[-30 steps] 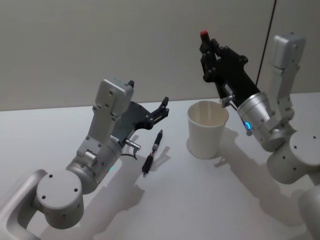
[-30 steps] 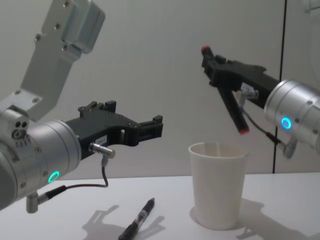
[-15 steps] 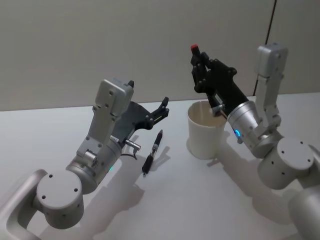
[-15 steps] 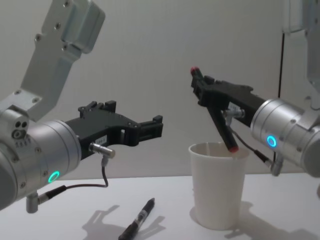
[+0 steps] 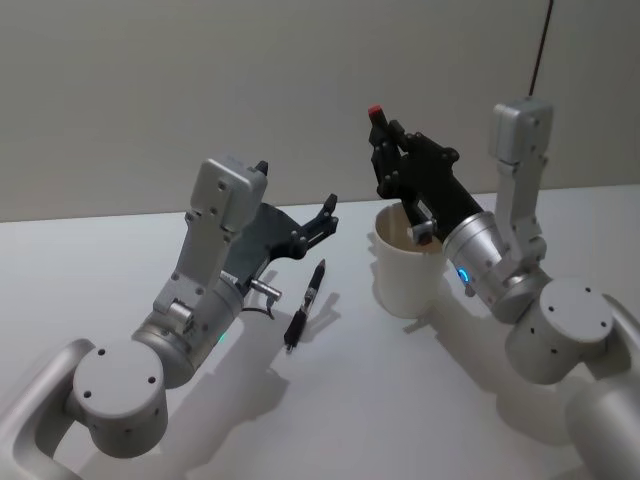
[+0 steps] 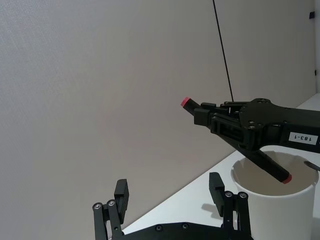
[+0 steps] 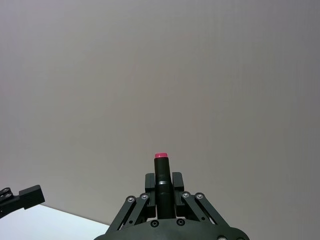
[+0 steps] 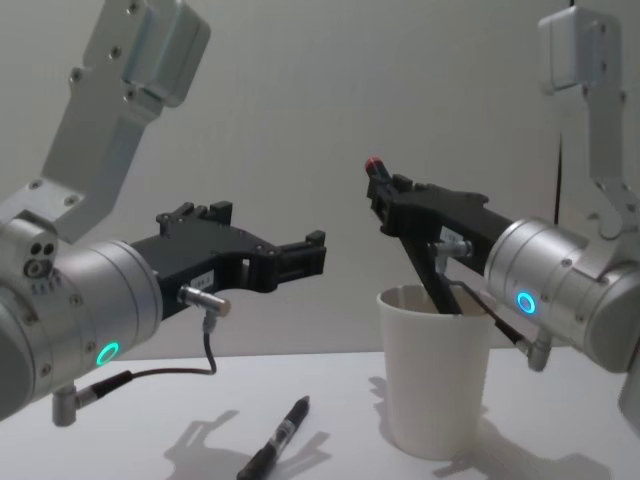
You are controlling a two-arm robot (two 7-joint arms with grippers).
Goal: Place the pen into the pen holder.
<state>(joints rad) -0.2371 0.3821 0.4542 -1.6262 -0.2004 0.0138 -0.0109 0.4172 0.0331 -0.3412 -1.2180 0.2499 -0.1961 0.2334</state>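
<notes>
My right gripper (image 8: 397, 208) is shut on a black pen with red ends (image 8: 425, 262), held tilted over the pen holder (image 8: 435, 385), a plain white paper cup. The pen's lower end dips inside the cup's rim while its upper red end (image 5: 374, 110) points up and away. The left wrist view shows the same pen (image 6: 270, 167) slanting into the cup (image 6: 272, 217). A second black pen (image 5: 306, 303) lies flat on the white table left of the cup (image 5: 405, 280). Above that pen hovers my left gripper (image 5: 326, 216), open with nothing between its fingers.
The white table (image 5: 400, 400) runs up to a plain grey wall behind. A thin dark cable (image 6: 222, 55) hangs down the wall at the right. My left arm's silver body (image 5: 205, 300) stands over the table's left side.
My right arm has swung left and down with its pen, so the pen's lower end now sits inside the cup. The left arm and the pen on the table have not moved.
</notes>
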